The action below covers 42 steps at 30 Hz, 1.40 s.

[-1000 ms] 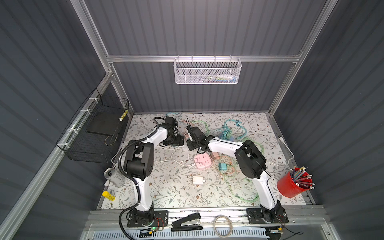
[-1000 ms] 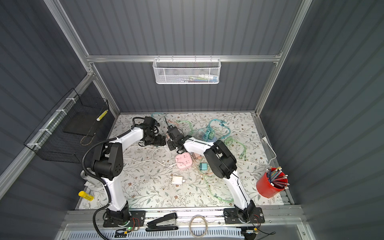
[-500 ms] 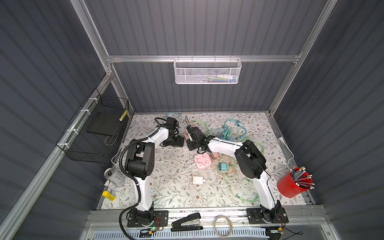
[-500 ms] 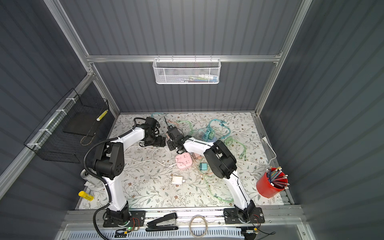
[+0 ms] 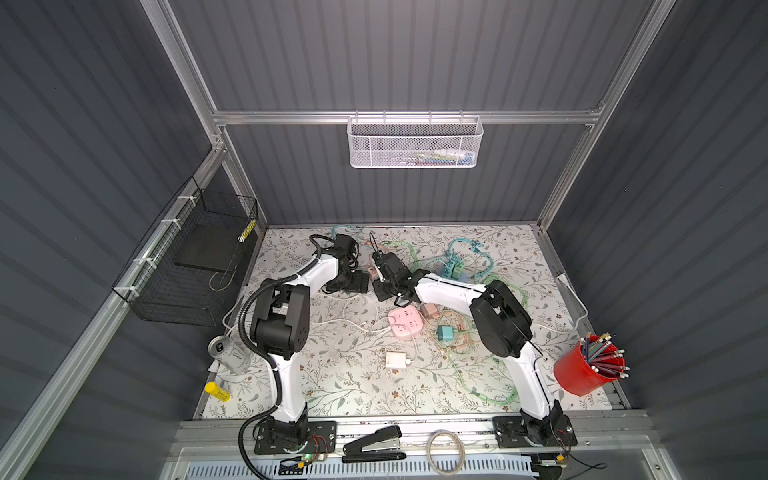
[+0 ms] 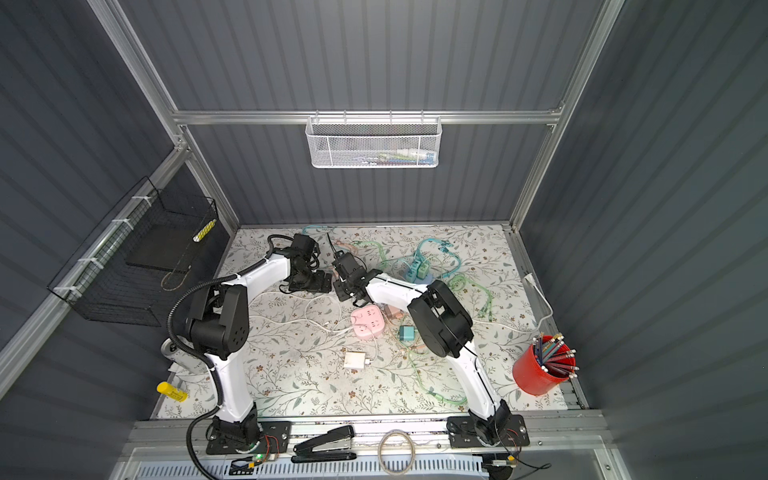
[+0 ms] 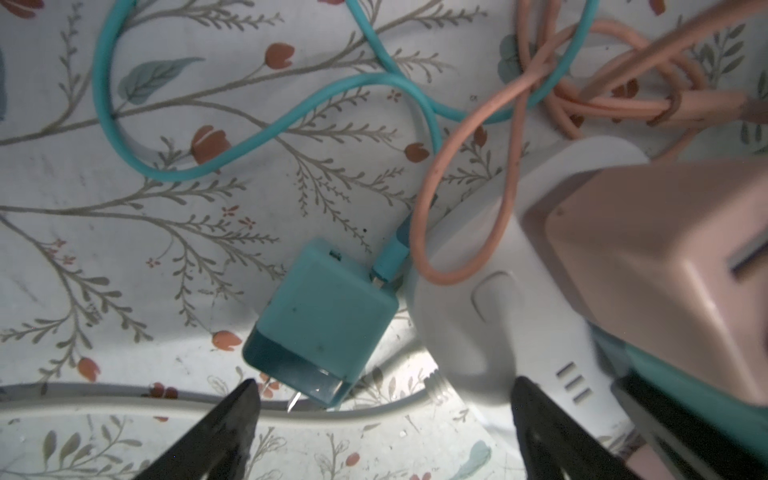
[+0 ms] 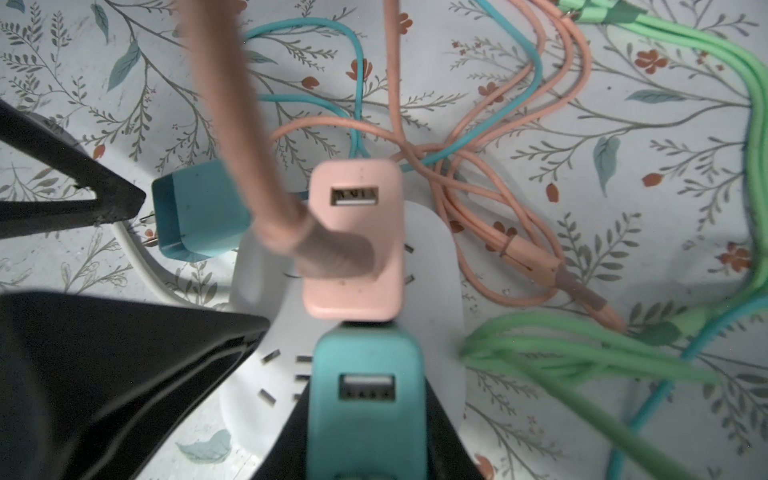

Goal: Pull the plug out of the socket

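Note:
A white power strip (image 8: 432, 257) lies at the back of the table, its end also in the left wrist view (image 7: 469, 332). A pink plug (image 8: 353, 232) with a pink cable stands plugged into it. Beside that, my right gripper (image 8: 368, 415) is shut on a teal plug (image 8: 368, 374) over the strip; its prongs are hidden. My left gripper (image 7: 386, 399) is open, one finger (image 7: 536, 415) at the strip's end, the other by a loose teal plug (image 7: 324, 320) lying on the table. In both top views the grippers (image 5: 349, 282) (image 5: 380, 270) meet at the back centre.
Pink, teal and green cables (image 8: 623, 345) tangle around the strip. Nearer the front lie a pink socket cube (image 5: 405, 321), a small teal plug (image 5: 445, 333) and a white charger (image 5: 395, 359). A red pencil cup (image 5: 588, 370) stands front right, a black wire basket (image 5: 195, 266) on the left wall.

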Available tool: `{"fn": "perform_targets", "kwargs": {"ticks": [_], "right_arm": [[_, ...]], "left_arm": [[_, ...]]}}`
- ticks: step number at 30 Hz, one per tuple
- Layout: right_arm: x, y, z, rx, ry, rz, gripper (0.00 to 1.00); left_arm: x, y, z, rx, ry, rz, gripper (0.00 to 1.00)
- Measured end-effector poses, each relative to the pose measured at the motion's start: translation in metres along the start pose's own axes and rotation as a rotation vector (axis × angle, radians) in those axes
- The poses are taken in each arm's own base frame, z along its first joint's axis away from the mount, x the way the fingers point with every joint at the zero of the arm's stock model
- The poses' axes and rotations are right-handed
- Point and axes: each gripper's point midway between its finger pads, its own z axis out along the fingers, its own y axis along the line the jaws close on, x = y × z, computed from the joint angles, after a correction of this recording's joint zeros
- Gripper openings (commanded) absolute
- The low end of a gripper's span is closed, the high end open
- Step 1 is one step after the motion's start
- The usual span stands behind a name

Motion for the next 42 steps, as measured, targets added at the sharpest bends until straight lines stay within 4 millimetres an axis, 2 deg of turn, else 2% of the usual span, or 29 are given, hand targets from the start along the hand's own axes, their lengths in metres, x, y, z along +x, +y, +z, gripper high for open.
{"fn": "perform_targets", "kwargs": {"ticks": [16,31,42], "right_arm": [[0.001,0.0,-0.003,0.005,0.024,0.035,0.0],[0.002,0.003,-0.004,0.008,0.032,0.073,0.0],[0.005,0.004,-0.001,-0.004,0.005,0.098,0.0]], "left_arm": [[-0.005,0.004,-0.001,-0.055,-0.017,0.011,0.94],[0.001,-0.019,0.004,0.083,0.004,0.002,0.94],[0.001,-0.014,0.007,0.049,0.016,0.005,0.88]]}}
